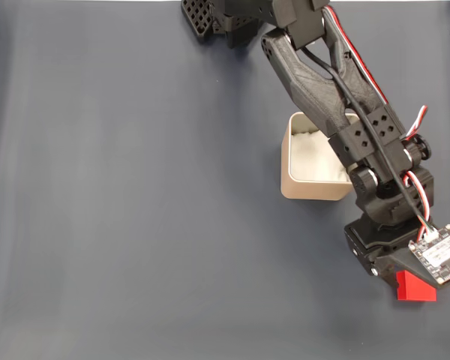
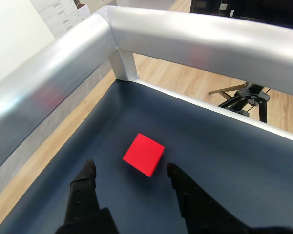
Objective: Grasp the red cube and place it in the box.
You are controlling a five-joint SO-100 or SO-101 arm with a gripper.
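The red cube (image 2: pixel 144 154) lies flat on the dark mat, a small bright block. In the wrist view my gripper (image 2: pixel 131 166) is open, one black finger (image 2: pixel 85 183) to the cube's left and the other to its right, with the cube just ahead of the tips and untouched. In the fixed view the cube (image 1: pixel 417 288) peeks out from under my wrist and its circuit board (image 1: pixel 441 255) at the lower right. The beige box (image 1: pixel 309 169), lined with white paper, stands up and to the left of the cube, and my arm (image 1: pixel 322 82) covers part of its right side.
The mat (image 1: pixel 135 210) stretches wide and bare to the left in the fixed view. A thick silver rail (image 2: pixel 185 34) borders the table close beyond the cube in the wrist view. Black mesh parts (image 1: pixel 199 19) sit by the arm's base at the top.
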